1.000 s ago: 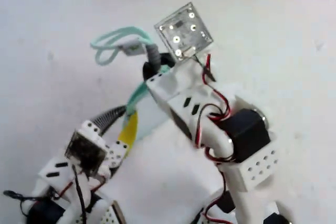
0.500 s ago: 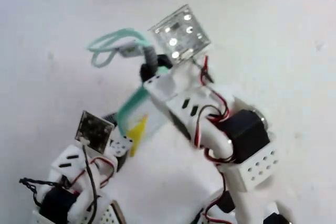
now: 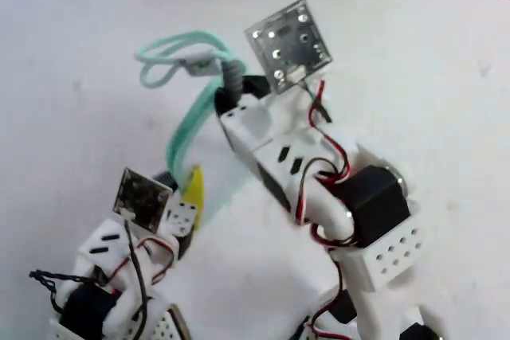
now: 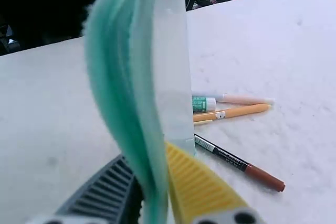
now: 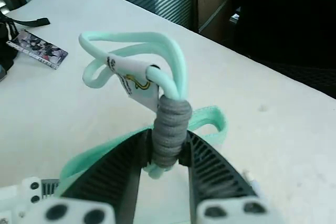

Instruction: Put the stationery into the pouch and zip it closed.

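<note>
My left claw (image 4: 153, 182) clenched on an edge of the teal pouch (image 3: 185, 129), left of centre in my high view, my right claw (image 5: 167, 153) gripping its grey zip pull (image 5: 169, 121), pens (image 4: 233, 113) loose on the counter (image 3: 414, 53) nearby

My white shells (image 3: 275, 145) carry black servos (image 3: 373, 197) and looped red-and-black cables (image 3: 304, 197). My left gripper (image 4: 147, 156) has one yellow ribbed finger (image 4: 197, 182) and one grey; my right gripper (image 5: 168, 137), two black.

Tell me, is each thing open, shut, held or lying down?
pouch: held up on edge, zip state unclear.
zip pull: pinched in the right gripper.
left gripper: shut on the pouch.
pens: lying on the table, outside the pouch.
</note>
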You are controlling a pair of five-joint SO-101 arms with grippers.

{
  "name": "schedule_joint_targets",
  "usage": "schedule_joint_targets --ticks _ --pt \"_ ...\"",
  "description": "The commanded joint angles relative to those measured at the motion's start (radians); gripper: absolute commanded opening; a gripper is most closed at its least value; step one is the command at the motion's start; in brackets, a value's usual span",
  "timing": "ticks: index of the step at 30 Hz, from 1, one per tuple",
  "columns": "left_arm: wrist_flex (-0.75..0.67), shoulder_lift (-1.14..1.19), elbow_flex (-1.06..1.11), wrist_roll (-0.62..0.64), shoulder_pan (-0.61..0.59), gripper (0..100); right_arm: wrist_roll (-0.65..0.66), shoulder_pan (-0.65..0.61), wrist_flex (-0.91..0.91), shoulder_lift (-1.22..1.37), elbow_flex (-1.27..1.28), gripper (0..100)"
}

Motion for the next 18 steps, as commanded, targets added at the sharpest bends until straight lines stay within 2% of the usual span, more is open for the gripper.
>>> schedule_joint_targets --ticks 1,6,14,18 --pt "-0.037 -0.004 -0.043 -0.009 -0.013 2 -0.014 -0.093 -0.027 -0.019 -0.014 1.8" --pt "-0.037 -0.004 -0.043 -0.009 -0.013 2 -0.006 -0.229 -0.021 -0.024 -0.014 1.8" --pt "-0.037 -0.004 -0.043 -0.009 -0.018 2 -0.014 -0.245 -0.016 -0.025 -0.006 1.7" --pt "-0.037 -0.004 -0.043 -0.009 -0.021 2 -0.015 -0.257 0.042 -0.025 -0.008 1.7"
